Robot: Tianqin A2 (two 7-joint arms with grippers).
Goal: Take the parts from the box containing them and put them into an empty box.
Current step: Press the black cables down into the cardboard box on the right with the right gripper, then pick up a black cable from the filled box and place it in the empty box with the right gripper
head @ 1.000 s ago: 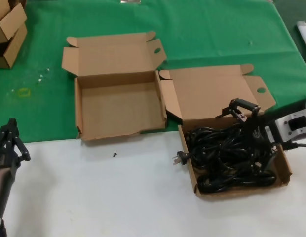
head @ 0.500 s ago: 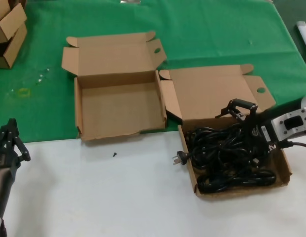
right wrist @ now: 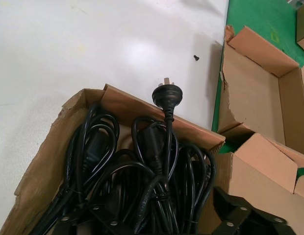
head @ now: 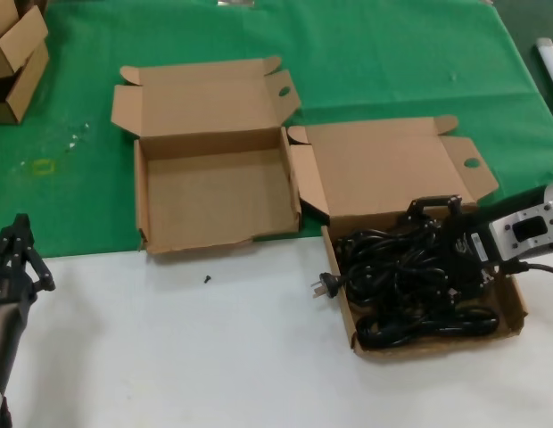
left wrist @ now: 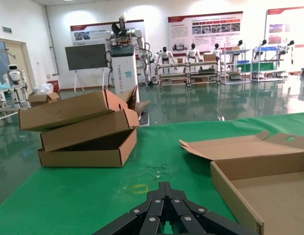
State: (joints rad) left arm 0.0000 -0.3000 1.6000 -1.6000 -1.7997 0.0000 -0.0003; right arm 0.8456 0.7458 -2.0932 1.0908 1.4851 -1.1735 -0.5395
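Note:
Several coiled black power cords (head: 410,276) fill the open brown box (head: 519,308) at the right, one pronged plug (head: 319,286) hanging over its near-left rim. My right gripper (head: 437,234) is down in that pile, open, its fingers (right wrist: 234,215) spread either side of a bundle of cords (right wrist: 142,166); the plug (right wrist: 166,93) lies on the box wall (right wrist: 127,105). The empty box (head: 214,192) sits open to the left, partly on the green cloth. My left gripper (head: 18,254) waits shut at the near left, also seen as the gripper (left wrist: 164,188) pointing out over the green cloth, left of the empty box (left wrist: 269,191).
Smaller brown cartons (head: 16,58) are stacked at the far left on the green cloth (head: 392,53); these cartons (left wrist: 83,132) also show in the left wrist view. A small black screw (head: 207,279) lies on the white table (head: 187,357) in front of the empty box.
My right gripper has dropped from above the far edge of the cord box down into the pile of cords. The left arm has not moved.

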